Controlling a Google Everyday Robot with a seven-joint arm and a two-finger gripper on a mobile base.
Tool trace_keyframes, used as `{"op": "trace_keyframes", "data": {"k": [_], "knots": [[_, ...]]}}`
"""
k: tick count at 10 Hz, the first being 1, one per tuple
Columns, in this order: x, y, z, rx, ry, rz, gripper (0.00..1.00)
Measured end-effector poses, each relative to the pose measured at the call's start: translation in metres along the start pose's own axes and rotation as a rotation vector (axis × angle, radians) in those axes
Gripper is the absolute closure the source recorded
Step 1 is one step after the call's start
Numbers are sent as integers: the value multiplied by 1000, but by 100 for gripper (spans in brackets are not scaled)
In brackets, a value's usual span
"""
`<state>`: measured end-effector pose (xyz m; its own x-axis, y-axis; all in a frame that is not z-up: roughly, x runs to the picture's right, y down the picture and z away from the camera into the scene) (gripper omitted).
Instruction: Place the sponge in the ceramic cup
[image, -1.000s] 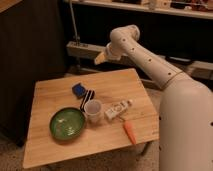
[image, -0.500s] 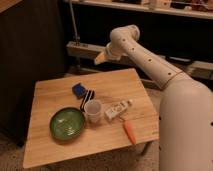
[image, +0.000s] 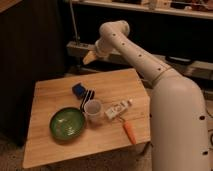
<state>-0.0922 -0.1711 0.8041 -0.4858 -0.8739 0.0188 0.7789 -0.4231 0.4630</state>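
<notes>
My pincer (image: 89, 56) hangs over the far edge of the counter (image: 116, 82); wide or narrow, I cannot tell. The sponge (image: 78, 90) lies on the counter, nearer than the pincer and well apart from it. The cup (image: 93, 110) stands near the sponge, to its near right.

Single view, high and fairly near, looks down across the table (image: 50, 99); gripper (image: 89, 56) hangs, seemingly, above its far edge.

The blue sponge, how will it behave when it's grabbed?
The sponge is small and blocky, so probably light, squashy, and unlikely to roll. It lies beside a striped piece, which a push might drag along. The gripper hangs high beyond the far edge of the table.
</notes>
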Motion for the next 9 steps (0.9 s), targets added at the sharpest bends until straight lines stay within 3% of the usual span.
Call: {"op": "trace_keyframes", "data": {"k": [2, 4, 7, 9], "knots": [[-7, -47, 15, 4, -37, -59, 20], [-22, -77, 52, -6, -86, -74, 20], [-34, -76, 106, -58, -137, -78, 20], [-21, -80, 144, -106, -177, -105, 20]]}}
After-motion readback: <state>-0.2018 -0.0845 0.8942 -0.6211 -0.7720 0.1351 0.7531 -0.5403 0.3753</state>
